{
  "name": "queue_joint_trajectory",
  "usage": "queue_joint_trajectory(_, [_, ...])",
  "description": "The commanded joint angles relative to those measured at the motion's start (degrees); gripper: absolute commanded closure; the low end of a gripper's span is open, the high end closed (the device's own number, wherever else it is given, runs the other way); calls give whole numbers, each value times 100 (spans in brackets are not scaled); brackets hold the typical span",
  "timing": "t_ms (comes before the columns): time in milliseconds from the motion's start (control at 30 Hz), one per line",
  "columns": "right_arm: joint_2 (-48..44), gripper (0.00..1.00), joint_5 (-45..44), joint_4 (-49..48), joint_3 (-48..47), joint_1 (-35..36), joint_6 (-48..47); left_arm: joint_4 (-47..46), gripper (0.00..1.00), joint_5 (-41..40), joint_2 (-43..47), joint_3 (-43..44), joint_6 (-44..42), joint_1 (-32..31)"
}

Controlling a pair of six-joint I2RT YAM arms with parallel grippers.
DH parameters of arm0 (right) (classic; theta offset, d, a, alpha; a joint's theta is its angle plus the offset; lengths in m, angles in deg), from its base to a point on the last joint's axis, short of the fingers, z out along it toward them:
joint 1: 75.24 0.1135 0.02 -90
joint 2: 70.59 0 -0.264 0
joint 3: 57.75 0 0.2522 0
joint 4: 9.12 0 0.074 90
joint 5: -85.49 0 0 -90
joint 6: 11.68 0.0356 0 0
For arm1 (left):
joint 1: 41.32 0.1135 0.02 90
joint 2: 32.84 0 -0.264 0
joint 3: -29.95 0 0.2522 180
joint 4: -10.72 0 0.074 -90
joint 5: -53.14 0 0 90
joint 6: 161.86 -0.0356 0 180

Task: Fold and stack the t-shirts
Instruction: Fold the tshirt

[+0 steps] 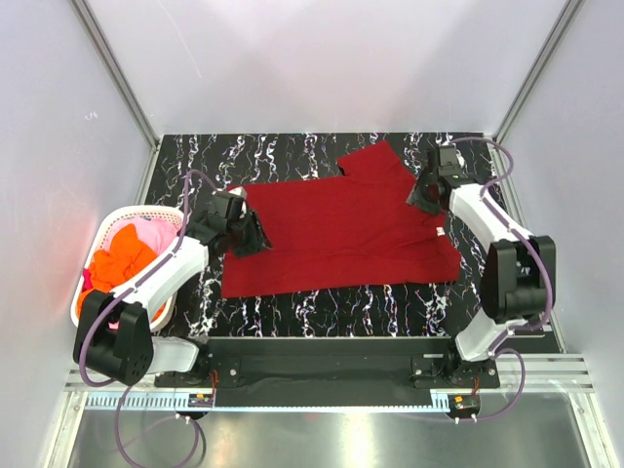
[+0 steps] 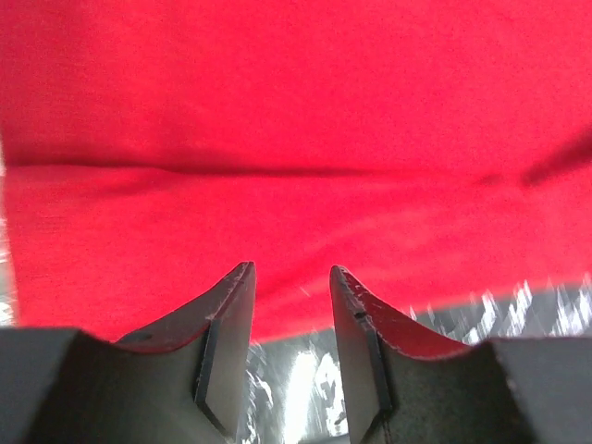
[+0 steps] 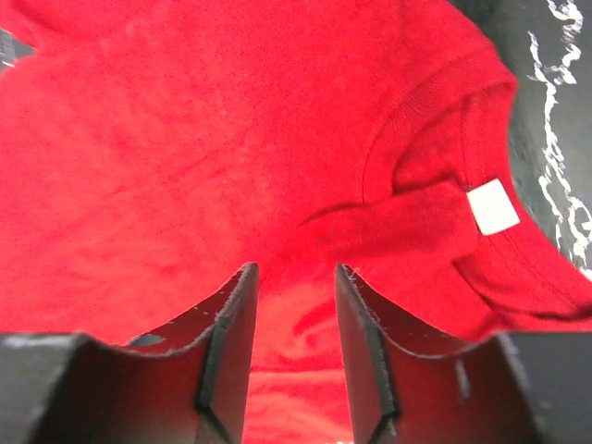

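The dark red t-shirt lies spread out on the black marbled surface, its long axis running left to right between the two arms. One sleeve points toward the far edge, and the collar end is on the right. The left pincer is positioned at the left edge of the dark red t-shirt. In the left wrist view the left pincer is open: its fingers stand apart, the cloth edge lies just behind the tips, and bare surface shows in the gap. A straight crease runs across the cloth beyond the tips. The right pincer is positioned at the right end of the garment, near the collar. In the right wrist view the right pincer is likewise open, its fingers parted with red cloth visible between and below them. The collar and a white label lie just to the right of the tips. A white basket stands at the left side of the surface, beside the left arm. It contains an orange t-shirt and a pink t-shirt, both crumpled, the pink one toward the far side.
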Motion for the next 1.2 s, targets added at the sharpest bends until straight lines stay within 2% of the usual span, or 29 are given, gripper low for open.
queue_joint_trajectory(0, [547, 53, -206, 335, -329, 266, -442, -253, 56, 1582, 25, 260, -671, -8])
queue_joint_trajectory(233, [1347, 53, 374, 502, -883, 494, -1251, -227, 55, 1732, 96, 190, -1023, -16])
queue_joint_trajectory(400, [1532, 53, 182, 625, -962, 653, -1418, -262, 53, 2058, 69, 207, -988, -16])
queue_joint_trajectory(533, [1821, 53, 190, 634, -1023, 811, -1743, -271, 50, 2023, 236, 243, -988, -16])
queue_joint_trajectory(767, [2024, 54, -574, 898, -954, 1110, -1647, -200, 50, 2005, 254, 190, -1023, -16])
queue_joint_trajectory(833, [2103, 61, -880, 977, -971, 1171, -1665, -200, 50, 2110, 227, 181, -1005, -16])
queue_joint_trajectory(900, [2077, 80, -1057, 977, -945, 1250, -1639, -200, 50, 2137, 227, 190, -944, -16])
queue_joint_trajectory(933, [2025, 85, -1223, 968, -962, 1259, -1612, -192, 50, 2128, 253, 190, -935, -16])
queue_joint_trajectory(1000, [1963, 90, -1304, 960, -1023, 1268, -1621, -200, 50, 2050, 280, 199, -926, -16])
queue_joint_trajectory(1167, [1691, 92, -1392, 811, -1156, 1268, -1551, -34, 50, 1698, 61, 234, -935, 19])
